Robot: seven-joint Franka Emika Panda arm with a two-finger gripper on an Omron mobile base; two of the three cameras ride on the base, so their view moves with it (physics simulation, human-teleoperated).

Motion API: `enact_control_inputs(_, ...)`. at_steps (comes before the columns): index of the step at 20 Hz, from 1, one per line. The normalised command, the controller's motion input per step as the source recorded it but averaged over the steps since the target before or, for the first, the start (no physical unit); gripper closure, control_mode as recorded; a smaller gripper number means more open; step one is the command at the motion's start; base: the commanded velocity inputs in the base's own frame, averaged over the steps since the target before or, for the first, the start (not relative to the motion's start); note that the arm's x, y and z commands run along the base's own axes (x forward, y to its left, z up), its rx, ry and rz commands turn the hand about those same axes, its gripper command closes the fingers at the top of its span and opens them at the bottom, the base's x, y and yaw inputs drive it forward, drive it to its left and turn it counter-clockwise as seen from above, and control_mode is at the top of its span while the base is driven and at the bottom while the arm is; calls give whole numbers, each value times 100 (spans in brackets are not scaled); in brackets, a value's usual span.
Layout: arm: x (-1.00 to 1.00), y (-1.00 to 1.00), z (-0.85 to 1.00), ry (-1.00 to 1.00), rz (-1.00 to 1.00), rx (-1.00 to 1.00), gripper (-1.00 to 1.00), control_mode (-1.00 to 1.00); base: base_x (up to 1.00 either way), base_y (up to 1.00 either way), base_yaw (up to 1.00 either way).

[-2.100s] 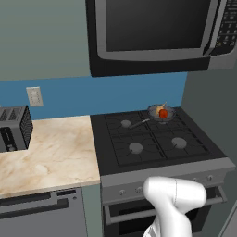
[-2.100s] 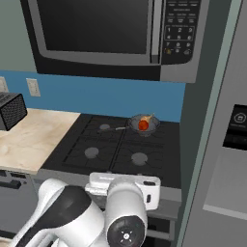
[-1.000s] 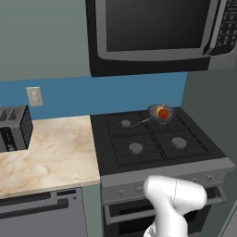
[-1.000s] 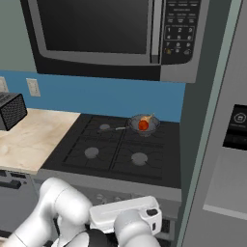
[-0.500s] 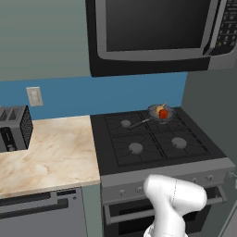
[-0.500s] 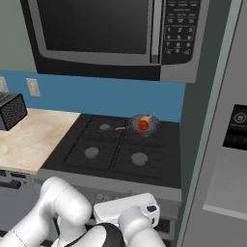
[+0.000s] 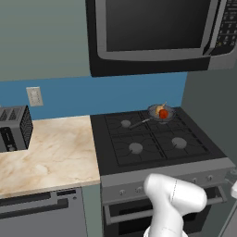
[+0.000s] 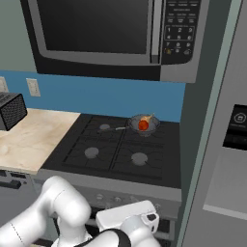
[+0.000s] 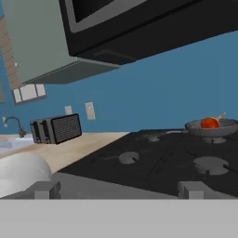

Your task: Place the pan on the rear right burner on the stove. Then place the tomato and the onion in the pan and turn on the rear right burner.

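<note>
A: Arm pose?
B: Folded low before the stove (image 7: 157, 148), hand level with the front panel; gripper (image 9: 118, 189) wide open, empty.
A: Pan (image 8: 144, 124)?
B: On the rear right burner, tomato (image 8: 143, 125) and onion (image 7: 160, 109) inside.

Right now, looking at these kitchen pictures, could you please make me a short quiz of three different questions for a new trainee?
1. True or false: the pan sits on the front left burner.
2. What lies in the pan? A) only the tomato B) the tomato and the onion C) nothing
3. Fill in: on the counter left of the stove stands a ____.

Key: 1 false, it is on the rear right burner. 2 B. 3 toaster.
</note>
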Motion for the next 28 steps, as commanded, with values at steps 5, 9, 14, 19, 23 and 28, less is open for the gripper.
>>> enact_control_inputs(5,0,0,-31,-3,0,4,-100,-100,0,0,0)
enact_control_inputs(9,0,2,-30,0,0,5,-100,-100,0,0,0)
enact_control_inputs(14,0,2,-19,0,0,7,-100,-100,0,0,0)
enact_control_inputs(19,0,3,-14,-1,0,8,-100,-100,0,0,0)
enact_control_inputs(23,7,6,-8,-3,0,7,-100,-100,0,0,0)
enact_control_inputs(28,17,4,-7,-3,0,4,-100,-100,0,0,0)
